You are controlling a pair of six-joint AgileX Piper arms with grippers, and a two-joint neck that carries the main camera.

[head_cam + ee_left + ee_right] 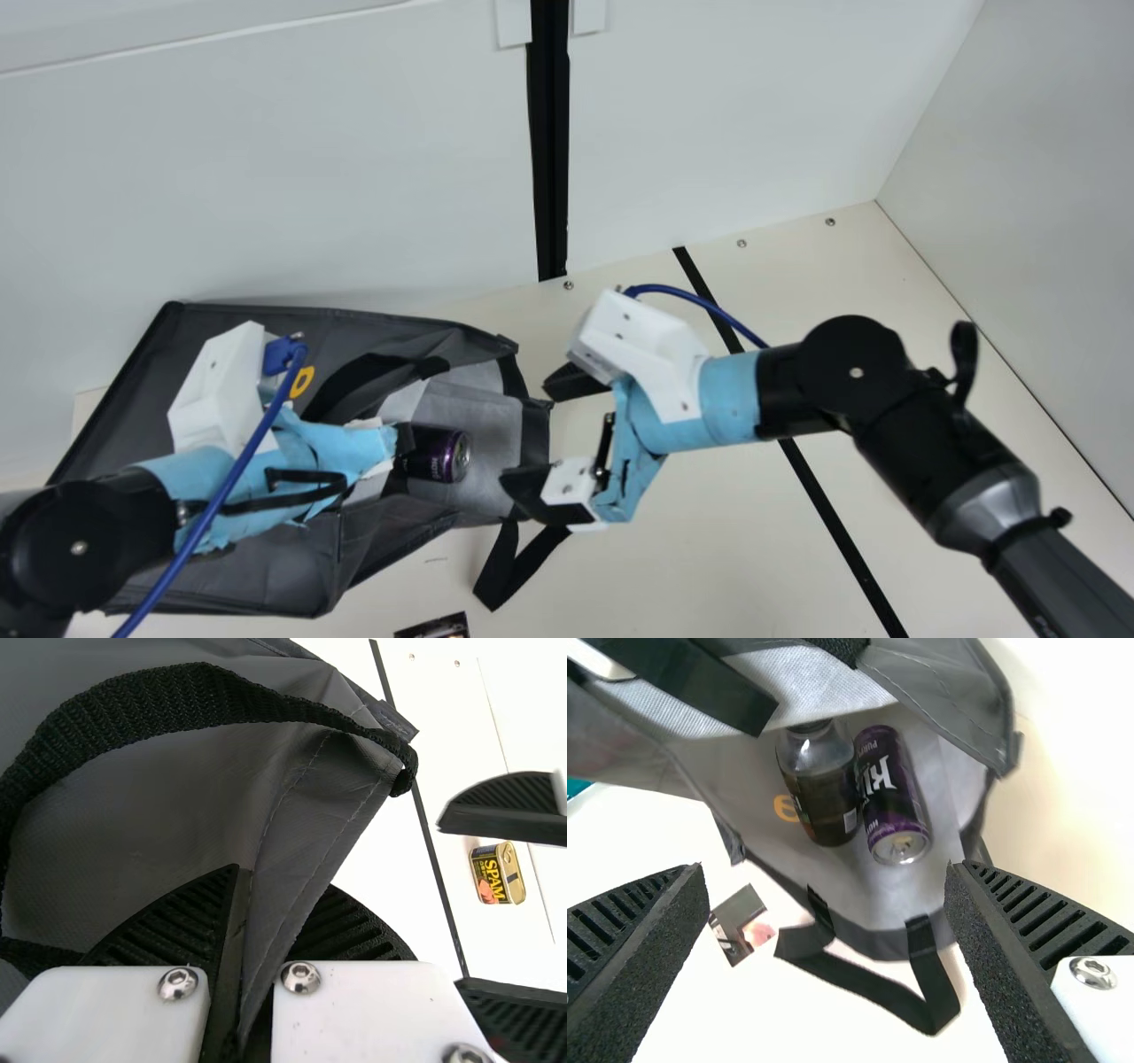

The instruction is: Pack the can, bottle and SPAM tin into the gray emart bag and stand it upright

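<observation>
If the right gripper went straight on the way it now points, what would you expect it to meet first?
Probably the purple can, lying inside the open mouth of the gray bag. Depth is unclear, though, so the right gripper might brush the bag's rim before that.

The cream counter, crossed by a black stripe, supports the gray bag lying on its side, a printed card near the bag's mouth, and, beyond the stripe, the SPAM tin.
</observation>
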